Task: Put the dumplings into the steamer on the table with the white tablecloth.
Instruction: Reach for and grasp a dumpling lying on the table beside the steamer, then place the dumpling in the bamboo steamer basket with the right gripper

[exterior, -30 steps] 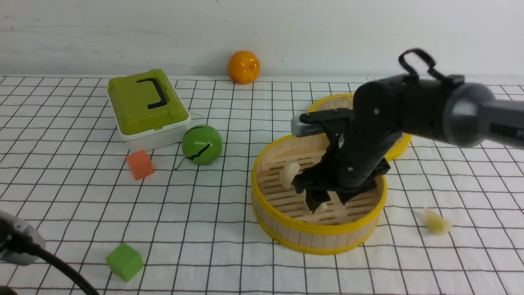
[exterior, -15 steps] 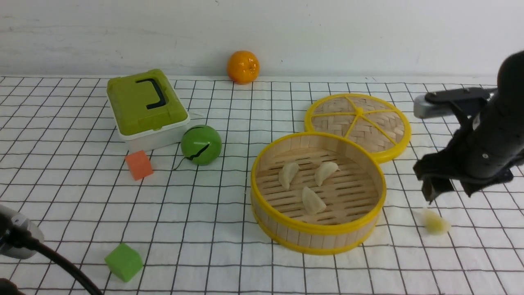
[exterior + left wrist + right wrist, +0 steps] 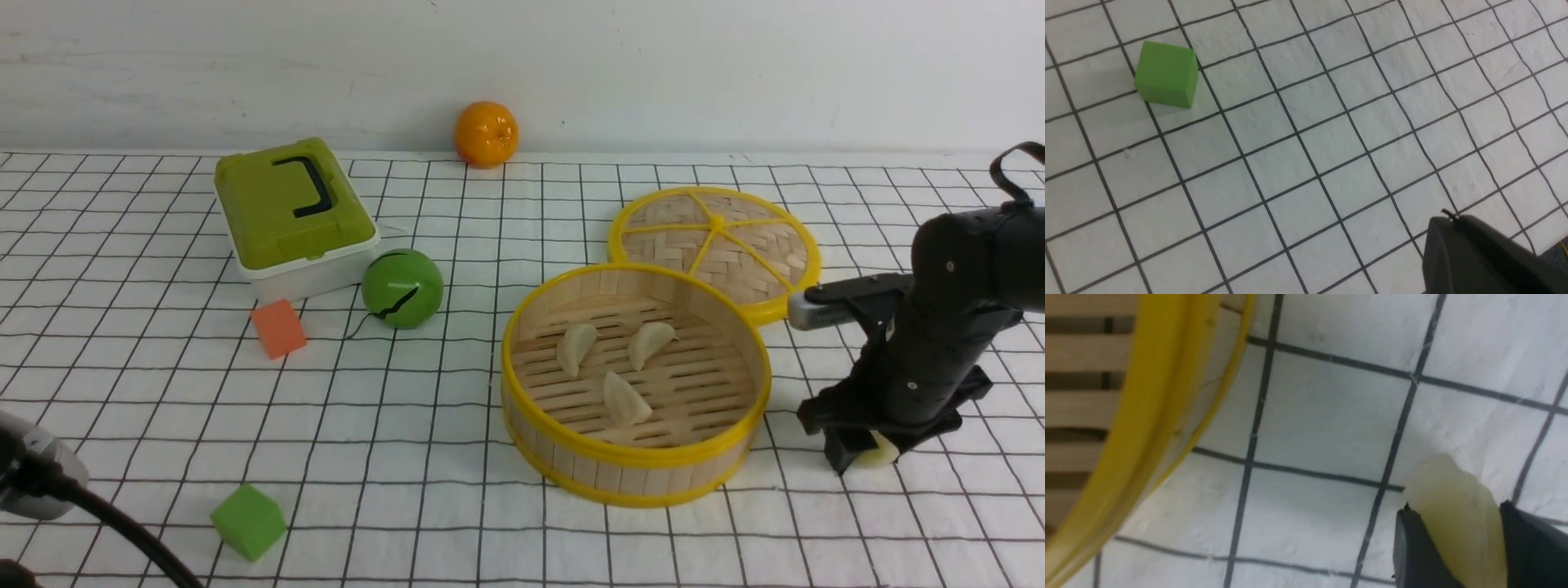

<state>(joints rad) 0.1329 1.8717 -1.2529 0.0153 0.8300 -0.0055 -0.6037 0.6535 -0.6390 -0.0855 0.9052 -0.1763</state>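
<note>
The steamer stands on the white grid tablecloth and holds three cream dumplings on its slatted floor. The fourth, pale green dumpling lies on the cloth just right of the steamer. My right gripper is down at cloth level, shut on it. In the right wrist view, the dumpling fills the gap between both black fingers, with the steamer's yellow rim close by. My left gripper is shut and empty above bare cloth at the near left.
The flat woven lid lies behind the steamer. A green lidded box, a green ball, an orange and an orange cube are at the left and back. A green cube sits near the left arm and shows in the left wrist view.
My right gripper left a dumpling in the steamer, swung out to the right, and came down onto the pale green dumpling on the cloth. The left arm has stayed still.
</note>
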